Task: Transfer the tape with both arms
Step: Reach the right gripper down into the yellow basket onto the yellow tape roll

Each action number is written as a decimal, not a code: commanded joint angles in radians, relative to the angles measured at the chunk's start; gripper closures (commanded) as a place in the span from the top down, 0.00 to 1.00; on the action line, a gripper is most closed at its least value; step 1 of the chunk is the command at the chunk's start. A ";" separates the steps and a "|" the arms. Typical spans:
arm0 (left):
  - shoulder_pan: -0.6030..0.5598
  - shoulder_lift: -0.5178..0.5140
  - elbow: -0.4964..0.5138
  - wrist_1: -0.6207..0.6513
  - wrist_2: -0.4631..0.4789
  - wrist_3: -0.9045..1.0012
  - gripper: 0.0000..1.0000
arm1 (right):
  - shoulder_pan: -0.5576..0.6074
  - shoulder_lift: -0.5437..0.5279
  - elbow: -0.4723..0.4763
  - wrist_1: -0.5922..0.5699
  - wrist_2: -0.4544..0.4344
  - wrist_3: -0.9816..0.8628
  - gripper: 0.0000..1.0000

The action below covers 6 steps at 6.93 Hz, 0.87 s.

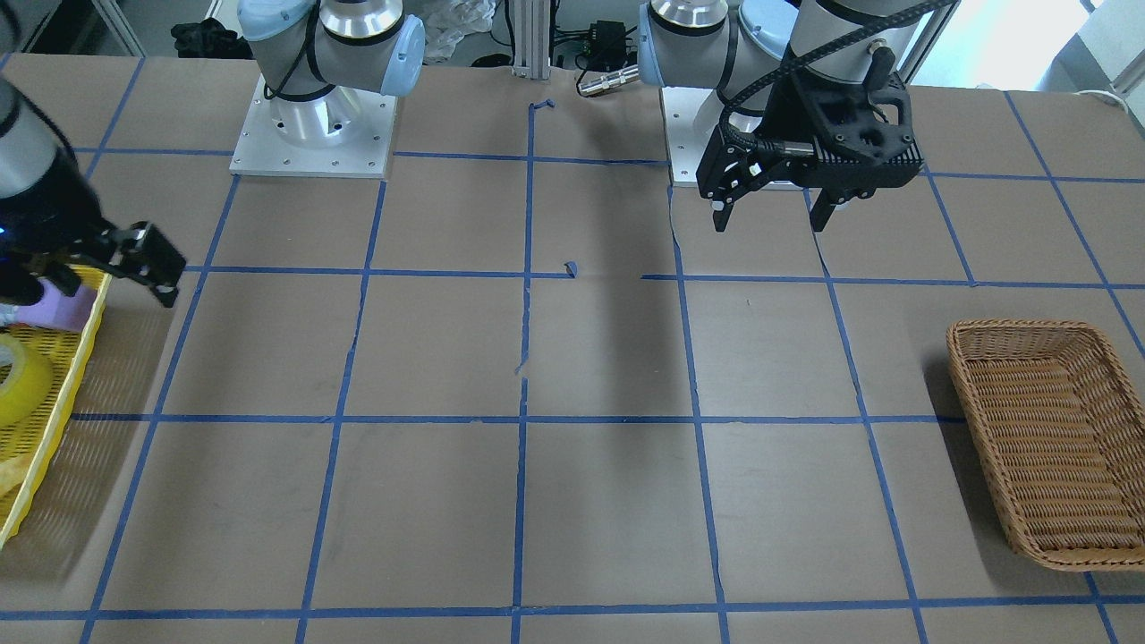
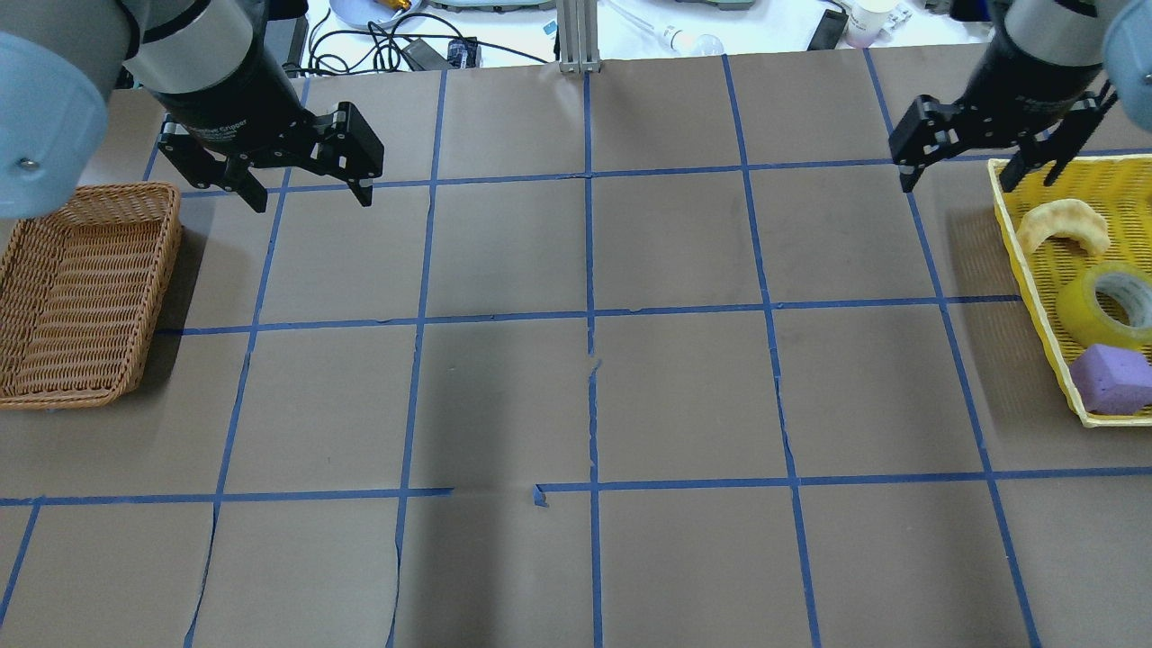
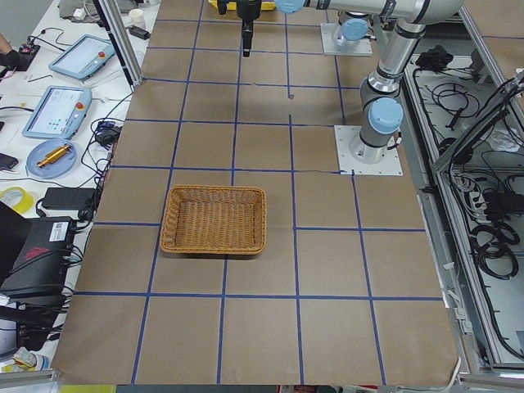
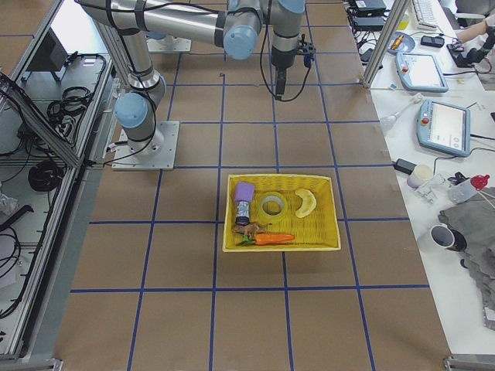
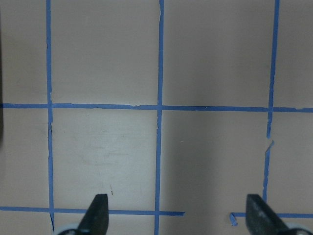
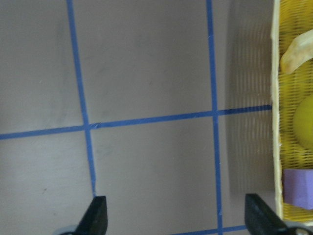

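Note:
The tape, a thick yellow roll with a pale core, lies in the yellow tray at the table's right end. It also shows in the front-facing view, the exterior right view and at the right edge of the right wrist view. My right gripper is open and empty. It hovers over the bare table beside the tray, apart from the tape. My left gripper is open and empty, above the table near the wicker basket.
In the tray with the tape lie a purple sponge block, a pale croissant-shaped piece and a carrot. The wicker basket holds nothing that I can see. Blue tape lines grid the brown table.

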 commanded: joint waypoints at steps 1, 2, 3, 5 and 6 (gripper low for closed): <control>0.002 0.000 0.001 0.000 0.000 0.000 1.00 | -0.193 0.122 0.003 -0.164 -0.063 -0.146 1.00; 0.006 0.000 0.000 0.000 -0.003 0.002 1.00 | -0.268 0.189 0.003 -0.176 -0.060 -0.124 1.00; 0.018 0.000 0.000 0.002 -0.005 0.002 1.00 | -0.328 0.275 0.003 -0.269 -0.065 -0.077 1.00; 0.020 0.000 0.000 0.002 -0.003 0.002 1.00 | -0.356 0.389 0.003 -0.317 -0.072 -0.055 1.00; 0.020 0.000 0.000 0.002 -0.003 0.002 1.00 | -0.358 0.412 0.005 -0.329 -0.101 -0.013 1.00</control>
